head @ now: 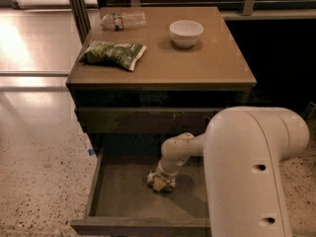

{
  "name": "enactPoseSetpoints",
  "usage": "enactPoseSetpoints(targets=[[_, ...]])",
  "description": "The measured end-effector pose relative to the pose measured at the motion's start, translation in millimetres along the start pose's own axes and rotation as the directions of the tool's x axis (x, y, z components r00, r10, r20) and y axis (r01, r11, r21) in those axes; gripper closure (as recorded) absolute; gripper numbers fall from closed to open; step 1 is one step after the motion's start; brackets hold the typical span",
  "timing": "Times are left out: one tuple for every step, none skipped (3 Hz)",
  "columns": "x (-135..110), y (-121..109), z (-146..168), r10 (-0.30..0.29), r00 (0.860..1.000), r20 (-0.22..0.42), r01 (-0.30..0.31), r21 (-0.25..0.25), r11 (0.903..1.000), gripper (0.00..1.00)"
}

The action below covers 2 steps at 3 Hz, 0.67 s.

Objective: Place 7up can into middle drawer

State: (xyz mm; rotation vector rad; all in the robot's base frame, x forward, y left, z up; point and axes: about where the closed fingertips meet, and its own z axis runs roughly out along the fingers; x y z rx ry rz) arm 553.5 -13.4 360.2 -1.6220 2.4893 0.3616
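The small silvery-green 7up can [158, 183] lies on the grey-brown floor of the open middle drawer [123, 194], right under the pincer [162, 183] of the white arm [180, 149]. Whether the pincer clasps it cannot be told. Above, the brown counter [207, 65] carries a green crinkled snack bag [113, 53], a white bowl [186, 32] and a clear plastic bottle [123, 20].

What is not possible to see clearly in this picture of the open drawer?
- 7up can: camera view, mostly covered by the gripper, down inside the middle drawer.
- Right side of the middle drawer: camera view, hidden behind the robot arm.
- Label of the clear bottle: camera view, too small to read.
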Motion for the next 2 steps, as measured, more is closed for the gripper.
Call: enactPoseSetpoints(targets=[[0.0, 0.0, 0.0, 0.0, 1.0, 0.0, 0.0, 0.0, 1.0, 0.0], [0.0, 0.0, 0.0, 0.0, 1.0, 0.0, 0.0, 0.0, 1.0, 0.0]])
